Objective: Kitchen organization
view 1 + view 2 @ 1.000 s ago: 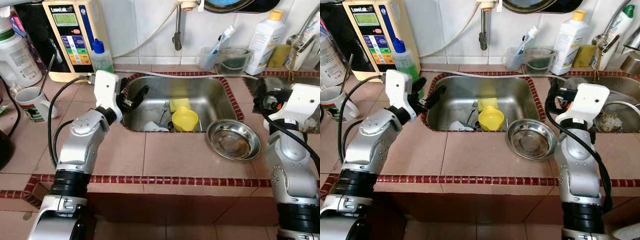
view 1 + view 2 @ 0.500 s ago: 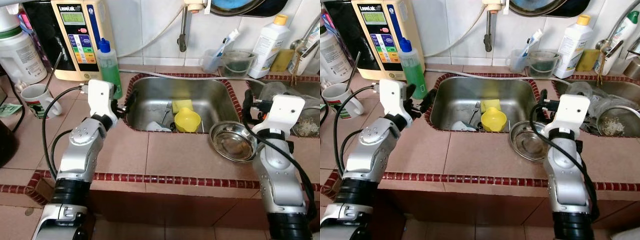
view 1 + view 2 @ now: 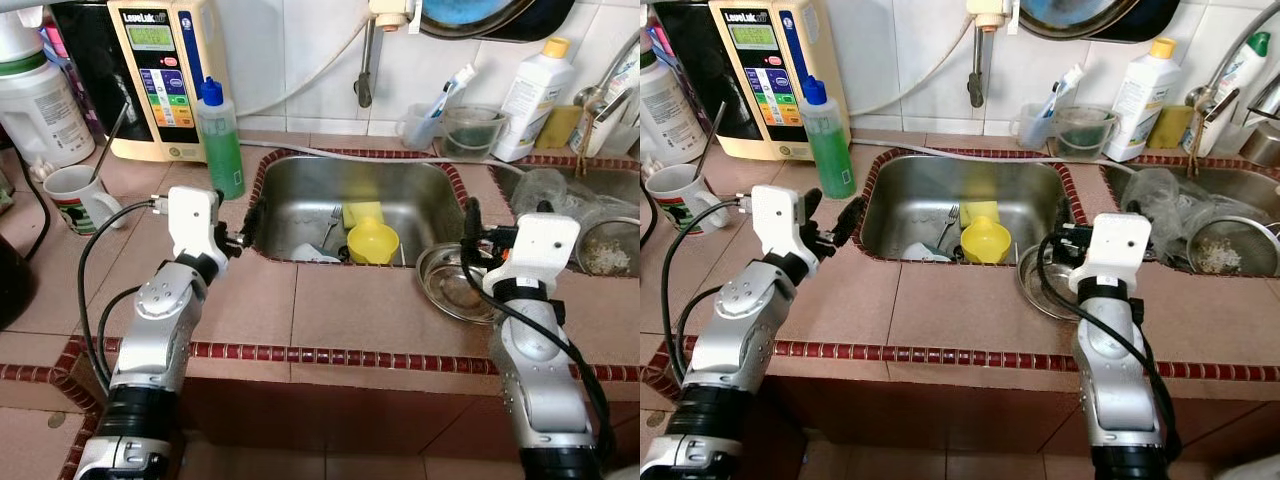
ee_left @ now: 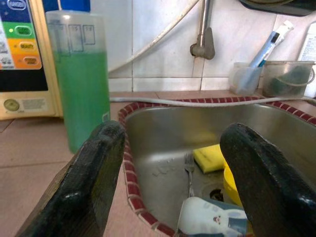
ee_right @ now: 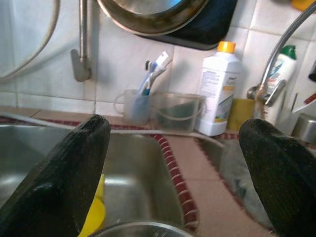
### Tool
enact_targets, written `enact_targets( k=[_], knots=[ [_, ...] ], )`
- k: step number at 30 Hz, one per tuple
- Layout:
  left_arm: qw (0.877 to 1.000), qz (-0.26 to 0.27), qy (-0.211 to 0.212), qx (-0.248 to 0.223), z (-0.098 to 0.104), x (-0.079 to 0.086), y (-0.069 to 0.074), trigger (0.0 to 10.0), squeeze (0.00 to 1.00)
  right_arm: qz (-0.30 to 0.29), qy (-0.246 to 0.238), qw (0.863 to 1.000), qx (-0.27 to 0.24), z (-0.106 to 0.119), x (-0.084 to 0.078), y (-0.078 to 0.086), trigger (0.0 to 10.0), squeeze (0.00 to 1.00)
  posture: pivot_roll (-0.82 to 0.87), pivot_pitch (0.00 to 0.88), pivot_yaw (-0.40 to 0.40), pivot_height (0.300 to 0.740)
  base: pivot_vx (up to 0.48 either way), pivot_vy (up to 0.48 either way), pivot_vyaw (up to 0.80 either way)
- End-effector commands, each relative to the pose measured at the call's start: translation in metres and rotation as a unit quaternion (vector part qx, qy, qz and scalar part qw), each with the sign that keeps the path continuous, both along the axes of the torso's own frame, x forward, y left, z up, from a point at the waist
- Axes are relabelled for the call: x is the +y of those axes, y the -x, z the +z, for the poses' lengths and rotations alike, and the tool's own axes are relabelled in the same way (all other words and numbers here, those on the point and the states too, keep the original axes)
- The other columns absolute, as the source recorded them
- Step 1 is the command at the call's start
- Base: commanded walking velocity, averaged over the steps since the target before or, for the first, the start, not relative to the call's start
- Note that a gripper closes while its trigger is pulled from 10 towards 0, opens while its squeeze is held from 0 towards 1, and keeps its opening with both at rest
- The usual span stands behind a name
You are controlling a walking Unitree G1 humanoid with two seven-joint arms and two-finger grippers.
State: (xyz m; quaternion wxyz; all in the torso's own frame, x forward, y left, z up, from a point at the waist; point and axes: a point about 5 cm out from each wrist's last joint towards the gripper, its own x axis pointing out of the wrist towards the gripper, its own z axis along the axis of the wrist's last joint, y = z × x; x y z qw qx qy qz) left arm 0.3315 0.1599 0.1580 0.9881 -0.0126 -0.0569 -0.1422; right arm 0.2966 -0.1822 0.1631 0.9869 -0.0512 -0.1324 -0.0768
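Observation:
My left gripper is open and empty, hovering just outside the left rim of the steel sink. Its wrist view looks between the fingers into the sink. In the sink lie a yellow cup, a yellow sponge, a fork and a tipped white mug. My right gripper is open with nothing in it, above the far edge of a steel bowl on the tiled counter right of the sink.
A green soap bottle stands close to the left gripper, with a water unit and a mug beyond. At the back stand a toothbrush cup, a clear tub and a white bottle. A second sink holds dishes.
The view has shifted. The left gripper drew back from over the sink's left corner to outside its rim. The right gripper moved left from the sink divider to above the steel bowl.

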Motion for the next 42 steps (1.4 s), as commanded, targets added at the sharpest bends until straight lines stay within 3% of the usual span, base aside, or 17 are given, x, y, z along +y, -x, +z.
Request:
enact_targets(
  k=[1,12,26,34,42],
  knots=[
    [1.0,0.001,0.001,-0.011,0.003,0.001,0.003,10.0,0.0,0.007,0.004,1.0,-0.008,0.0,0.002,0.003,10.0,0.0,-0.14,0.0,-0.009,0.74,0.0,0.0,0.0],
    [1.0,-0.004,-0.01,-0.015,-0.008,0.0,0.015,10.0,0.0,0.038,0.005,0.999,0.005,-0.022,0.012,0.015,10.0,0.0,-0.15,0.0,-0.012,0.74,0.0,0.0,0.0],
    [1.0,-0.019,0.013,-0.006,-0.032,-0.006,0.035,10.0,0.0,0.057,0.002,0.998,0.031,-0.049,0.019,0.029,10.0,0.0,-0.14,0.0,-0.018,0.74,0.0,0.0,0.0],
    [0.999,-0.028,0.019,0.04,-0.063,-0.004,0.048,10.0,0.0,0.074,0.003,0.995,0.063,-0.072,0.02,0.037,10.0,0.0,-0.14,0.0,-0.023,0.74,0.0,0.0,0.0],
    [0.999,-0.029,0.012,0.03,-0.058,-0.004,0.047,10.0,0.0,0.083,-0.013,0.994,0.07,-0.072,0.016,0.034,10.0,0.0,-0.14,0.0,-0.027,0.74,0.0,0.0,0.0]
  ],
)
